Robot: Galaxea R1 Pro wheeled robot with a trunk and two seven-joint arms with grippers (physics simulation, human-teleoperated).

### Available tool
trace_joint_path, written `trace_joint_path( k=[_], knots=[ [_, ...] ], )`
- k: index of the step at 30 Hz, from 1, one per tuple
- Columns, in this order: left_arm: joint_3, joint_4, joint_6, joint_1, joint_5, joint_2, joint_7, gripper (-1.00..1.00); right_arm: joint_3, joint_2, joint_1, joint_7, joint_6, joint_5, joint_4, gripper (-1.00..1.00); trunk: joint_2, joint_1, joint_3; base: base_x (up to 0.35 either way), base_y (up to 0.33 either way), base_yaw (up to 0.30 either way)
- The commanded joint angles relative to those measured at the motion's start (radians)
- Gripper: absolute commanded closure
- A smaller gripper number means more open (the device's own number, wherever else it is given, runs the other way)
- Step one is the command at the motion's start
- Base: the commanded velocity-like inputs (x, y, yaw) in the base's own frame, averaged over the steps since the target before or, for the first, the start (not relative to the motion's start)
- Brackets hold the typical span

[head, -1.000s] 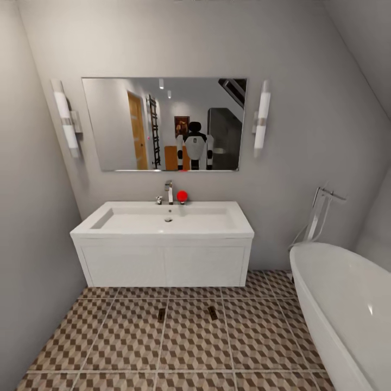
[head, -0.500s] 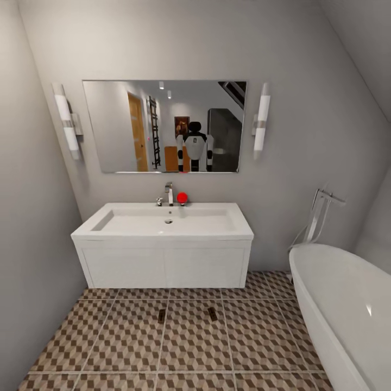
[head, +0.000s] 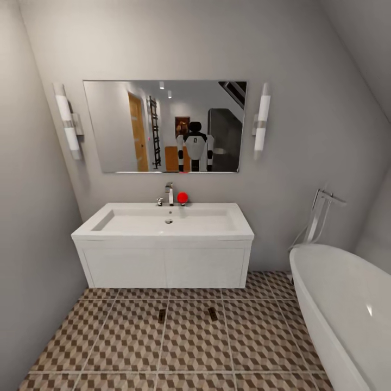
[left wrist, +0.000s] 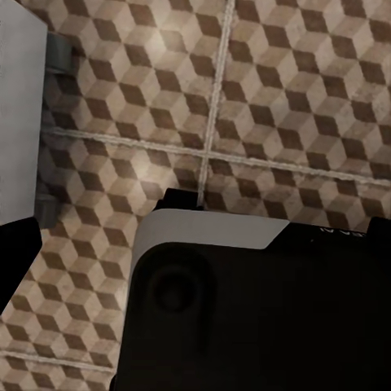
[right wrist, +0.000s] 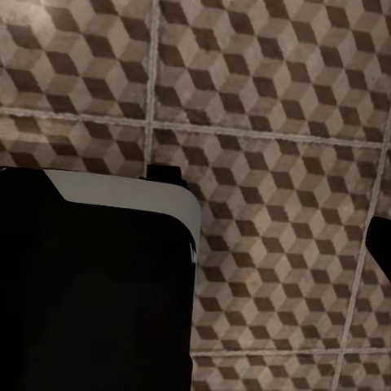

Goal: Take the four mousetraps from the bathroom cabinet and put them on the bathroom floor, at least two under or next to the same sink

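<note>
You face the sink point(head: 163, 222) on the far wall, with two mousetraps point(head: 161, 314) lying apart on the bathroom floor point(head: 108, 347) just near of it and the bathtub point(head: 342, 304) at right. Nothing has shifted since half a second ago. Both end effectors are wide open.

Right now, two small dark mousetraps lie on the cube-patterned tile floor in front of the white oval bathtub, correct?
Not quite. In the head view the two small dark mousetraps lie on the cube-patterned tile floor in front of the white rectangular sink vanity, not the white oval bathtub.
</note>
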Motion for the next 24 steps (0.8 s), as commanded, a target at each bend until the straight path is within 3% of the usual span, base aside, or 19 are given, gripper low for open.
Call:
trace_joint_path(
  k=[1, 24],
  knots=[
    [-0.009, 0.001, -0.003, -0.001, 0.007, 0.000, 0.003, -1.00, 0.007, 0.001, -0.001, -0.004, -0.005, -0.001, 0.003, -1.00, -0.001, 0.000, -0.001, 0.000, 0.000, 0.109],
    [-0.008, 0.001, -0.005, -0.001, 0.004, -0.005, 0.003, -1.00, 0.010, -0.001, -0.001, -0.004, -0.001, 0.001, 0.002, -1.00, -0.001, 0.000, -0.001, 0.000, 0.000, 0.253]
  ],
)
